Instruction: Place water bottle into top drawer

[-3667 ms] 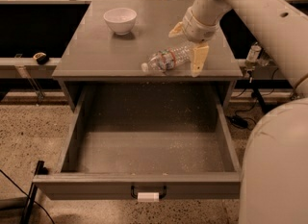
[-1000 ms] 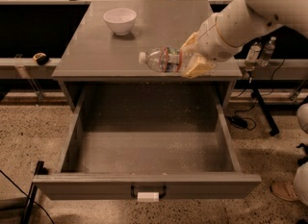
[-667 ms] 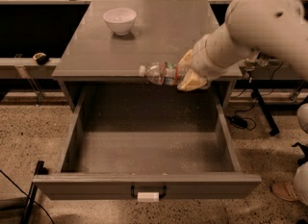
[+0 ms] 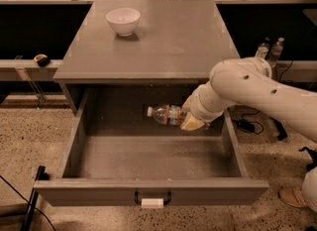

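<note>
Grey and wide, the top drawer (image 4: 99, 191) stands fully pulled out, and nearest to us are its front wall, the dark handle (image 4: 152, 197) and the small white tag (image 4: 152, 203). Behind them the speckled floor is bare. Just under the front edge of the counter (image 4: 163, 46), toward its front right corner, the gripper (image 4: 187, 114) hangs inside the drawer. Its fingers pinch the base end of the water bottle (image 4: 166, 114), which lies about level with the white cap to the left, and we judge it is above the floor, not touching. To do this step well, we should lower the bottle close to the floor and keep it away from the right wall. Only then should we spread the fingers, because a round bottle dropped from a height may roll or bounce. Farther back, near the far left corner of the counter, sits a white bowl (image 4: 123, 21).
</note>
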Robot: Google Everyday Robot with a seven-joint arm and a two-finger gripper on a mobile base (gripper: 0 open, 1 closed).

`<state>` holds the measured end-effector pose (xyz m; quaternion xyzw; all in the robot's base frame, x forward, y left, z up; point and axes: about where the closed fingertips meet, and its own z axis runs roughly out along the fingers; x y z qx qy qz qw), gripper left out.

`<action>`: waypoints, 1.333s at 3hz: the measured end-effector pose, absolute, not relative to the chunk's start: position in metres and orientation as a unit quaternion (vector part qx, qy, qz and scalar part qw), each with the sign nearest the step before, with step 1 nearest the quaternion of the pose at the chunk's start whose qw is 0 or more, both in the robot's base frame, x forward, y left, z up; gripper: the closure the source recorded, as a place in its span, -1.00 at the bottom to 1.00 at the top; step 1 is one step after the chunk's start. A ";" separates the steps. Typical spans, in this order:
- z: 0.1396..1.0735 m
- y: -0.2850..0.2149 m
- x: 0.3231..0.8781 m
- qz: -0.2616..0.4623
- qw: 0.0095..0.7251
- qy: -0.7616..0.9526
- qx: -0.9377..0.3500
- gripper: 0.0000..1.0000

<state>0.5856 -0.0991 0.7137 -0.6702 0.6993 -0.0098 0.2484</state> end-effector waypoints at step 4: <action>0.615 -0.077 0.553 0.150 0.187 0.698 -0.675 0.64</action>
